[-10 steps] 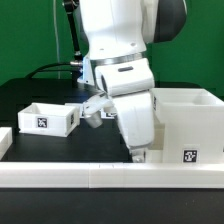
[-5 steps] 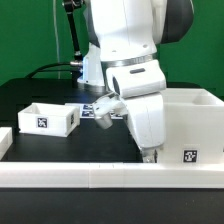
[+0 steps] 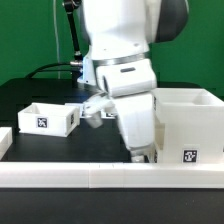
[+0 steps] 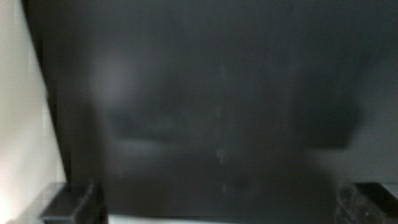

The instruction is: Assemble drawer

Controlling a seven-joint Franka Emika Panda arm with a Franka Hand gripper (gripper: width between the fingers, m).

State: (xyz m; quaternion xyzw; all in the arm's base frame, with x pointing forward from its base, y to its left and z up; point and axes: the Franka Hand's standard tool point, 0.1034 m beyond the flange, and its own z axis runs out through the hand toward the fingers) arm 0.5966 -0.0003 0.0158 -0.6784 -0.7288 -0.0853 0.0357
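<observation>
The drawer's large boxy white housing (image 3: 188,122) stands at the exterior view's right, with a tag on its front. One small open-top tray (image 3: 46,117) with a tag stands at the left. My gripper (image 3: 139,154) hangs low over the black table, just left of the housing and behind the long rail. In the wrist view the gripper (image 4: 222,205) is open and empty; its dark fingertips (image 4: 71,204) stand far apart over blurred black table. A white surface (image 4: 16,100) runs along one edge of that view; which part it is cannot be told.
A long low white rail (image 3: 90,176) runs along the table's front. Another white piece (image 3: 4,140) shows at the far left edge. A tagged flat piece (image 3: 92,110) lies behind my arm. Cables and a stand (image 3: 72,50) are at the back.
My arm swung toward the exterior view's right half a second ago and has come back left, close to where it was one second ago. The parts have not moved.
</observation>
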